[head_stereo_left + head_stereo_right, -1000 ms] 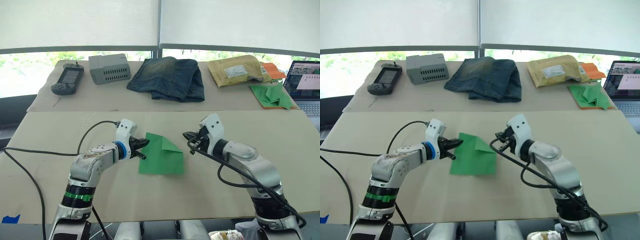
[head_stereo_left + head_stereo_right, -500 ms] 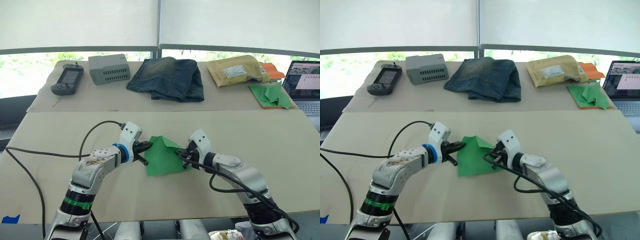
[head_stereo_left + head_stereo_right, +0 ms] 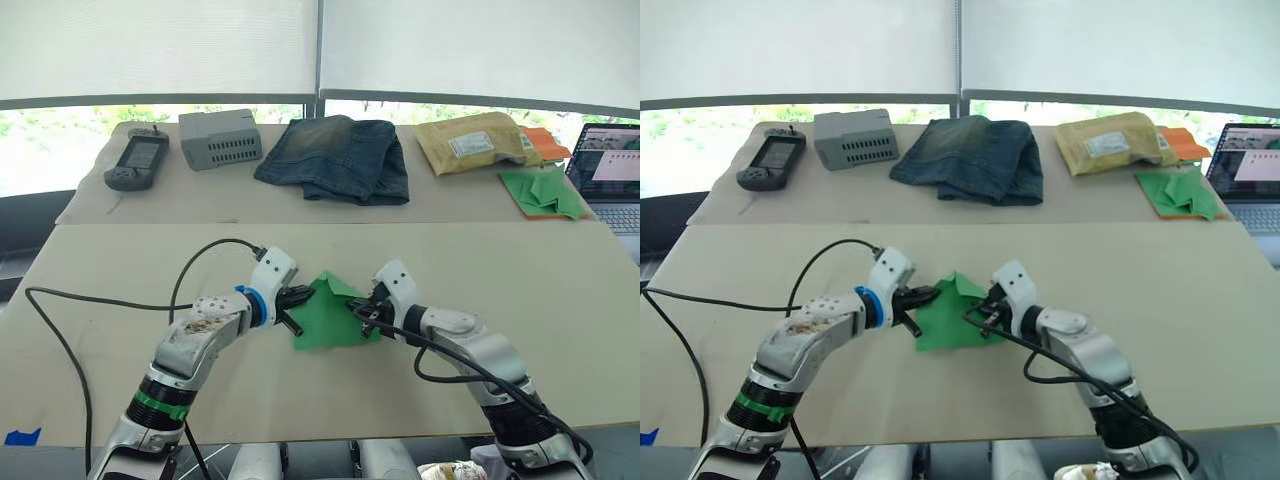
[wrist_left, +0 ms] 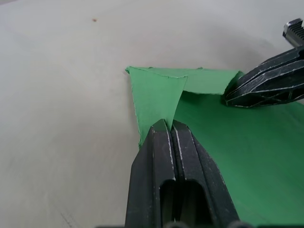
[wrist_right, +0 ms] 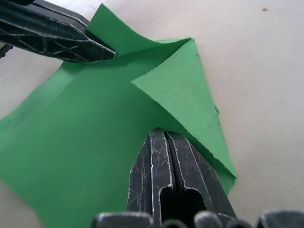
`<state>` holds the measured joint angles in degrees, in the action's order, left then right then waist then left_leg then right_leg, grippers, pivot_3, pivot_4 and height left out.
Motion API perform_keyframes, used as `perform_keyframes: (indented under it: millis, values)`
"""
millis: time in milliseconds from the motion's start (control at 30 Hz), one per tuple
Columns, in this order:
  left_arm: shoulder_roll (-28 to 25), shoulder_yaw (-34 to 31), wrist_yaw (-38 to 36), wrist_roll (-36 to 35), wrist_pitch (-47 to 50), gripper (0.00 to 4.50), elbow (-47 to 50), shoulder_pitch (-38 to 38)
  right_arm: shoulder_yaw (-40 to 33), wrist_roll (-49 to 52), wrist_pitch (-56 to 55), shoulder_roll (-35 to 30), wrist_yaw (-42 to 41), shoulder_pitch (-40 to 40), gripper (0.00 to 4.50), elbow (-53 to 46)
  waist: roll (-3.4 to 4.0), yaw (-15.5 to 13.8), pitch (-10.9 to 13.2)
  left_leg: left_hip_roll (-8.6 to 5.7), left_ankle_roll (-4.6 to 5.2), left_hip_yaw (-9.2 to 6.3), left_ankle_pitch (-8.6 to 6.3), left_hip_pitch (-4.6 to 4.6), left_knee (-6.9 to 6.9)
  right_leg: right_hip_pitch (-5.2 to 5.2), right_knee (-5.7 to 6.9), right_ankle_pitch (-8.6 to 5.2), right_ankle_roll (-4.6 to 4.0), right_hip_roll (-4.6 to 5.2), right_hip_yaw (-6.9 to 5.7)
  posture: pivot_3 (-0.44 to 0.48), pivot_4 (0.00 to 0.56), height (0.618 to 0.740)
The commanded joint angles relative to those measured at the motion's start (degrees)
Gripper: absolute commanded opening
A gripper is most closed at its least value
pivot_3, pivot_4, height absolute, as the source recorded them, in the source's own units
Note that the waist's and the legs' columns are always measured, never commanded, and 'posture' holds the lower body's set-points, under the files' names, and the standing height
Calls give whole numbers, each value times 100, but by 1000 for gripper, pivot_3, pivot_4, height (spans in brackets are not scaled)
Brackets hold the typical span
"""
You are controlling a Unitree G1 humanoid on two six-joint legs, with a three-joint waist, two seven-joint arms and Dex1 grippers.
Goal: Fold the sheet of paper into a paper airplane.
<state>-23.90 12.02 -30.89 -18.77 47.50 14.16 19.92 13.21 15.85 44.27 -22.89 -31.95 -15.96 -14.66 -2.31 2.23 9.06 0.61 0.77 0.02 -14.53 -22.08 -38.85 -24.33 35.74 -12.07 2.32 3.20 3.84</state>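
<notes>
Left eye view: sheet of paper [image 3: 330,318], green, on near table [image 3: 120,270] btwn both grippers, 2 top corners folded in. Left gripper [image 3: 296,297]: fingers pressed together, pinching sheet's left folded flap. Right gripper [image 3: 364,310]: fingers closed, empty, pressing on sheet by 2nd flap's inner edge. Far table: jeans [image 3: 335,157], grey box [image 3: 220,137], heap of green darts [image 3: 543,190].

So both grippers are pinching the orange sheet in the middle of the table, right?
Not quite: the sheet of paper is bright green, not orange, as the left eye view shows. And only the left gripper is pinching it, mid-table; the right gripper is shut empty, pressing on it.
</notes>
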Motion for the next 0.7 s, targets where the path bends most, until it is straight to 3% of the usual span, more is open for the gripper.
perform_keyframes:
  millis: [33,567,700]
  values:
    - [-1,269,-105,158,-116,14,38,33,167,2,263,46,16,143,0,-24,0,-5,0,-1,0,1,0,1,0,1,0,0,0,0,0,0,150,728]
    - [-109,726,-368,590,-205,14,-159,124,59,177,370,-22,-101,236,0,-480,1,-32,0,-1,0,0,0,3,0,4,0,-1,2,2,0,0,150,728]
    - [-74,755,-462,560,-115,14,-278,72,-529,830,838,-201,-383,-134,0,-1183,1,-54,0,-3,0,-1,0,-2,-1,2,-1,-1,2,5,0,0,150,728]
